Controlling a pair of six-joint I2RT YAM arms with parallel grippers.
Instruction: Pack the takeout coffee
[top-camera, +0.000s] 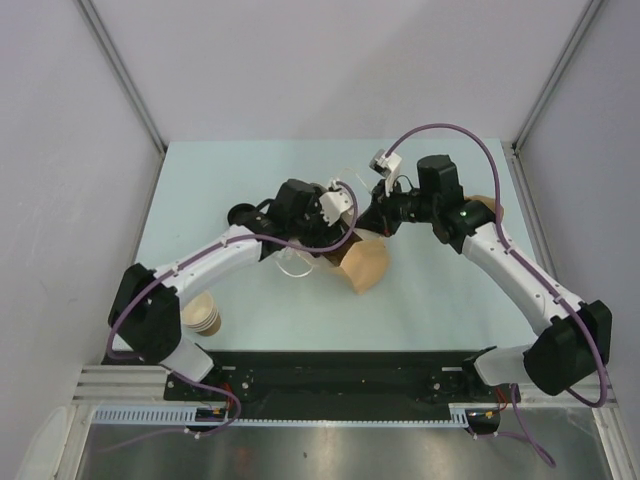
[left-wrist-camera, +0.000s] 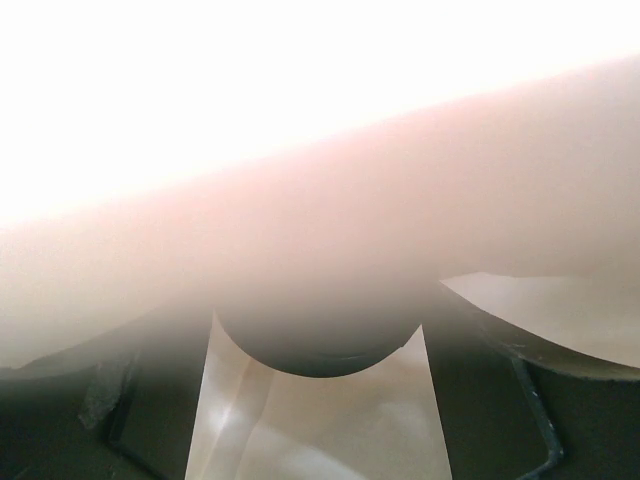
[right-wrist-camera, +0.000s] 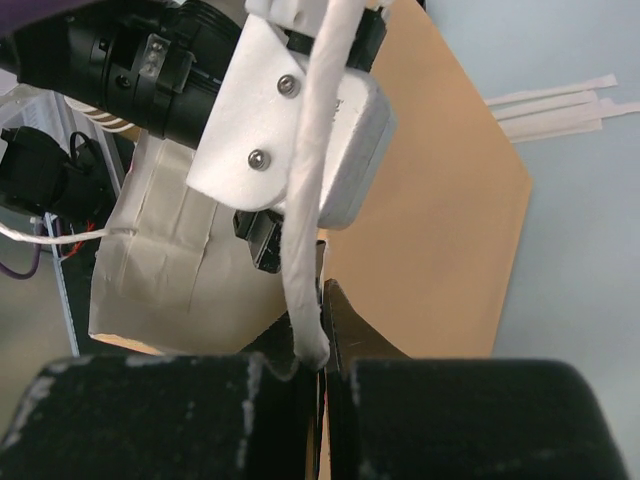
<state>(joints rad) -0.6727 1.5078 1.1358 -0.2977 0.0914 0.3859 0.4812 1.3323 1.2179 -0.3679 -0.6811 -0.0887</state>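
A brown paper bag (top-camera: 366, 266) lies open at the table's middle. My left gripper (top-camera: 343, 236) reaches into its mouth. In the left wrist view the left gripper (left-wrist-camera: 318, 400) is shut on the takeout coffee (left-wrist-camera: 330, 420), a tan paper cup with its round black lid (left-wrist-camera: 318, 350) pointing into the blurred bag interior. The cup is hidden in the top view. My right gripper (top-camera: 374, 222) is shut on the bag's rim beside its white twisted handle (right-wrist-camera: 305, 230); in the right wrist view the right gripper (right-wrist-camera: 325, 335) pinches the brown paper (right-wrist-camera: 440, 230).
A stack of nested lidless paper cups (top-camera: 203, 317) lies at the front left. A tan object (top-camera: 490, 208) sits behind the right arm. White paper strips (right-wrist-camera: 560, 105) lie on the table past the bag. Grey walls enclose the table.
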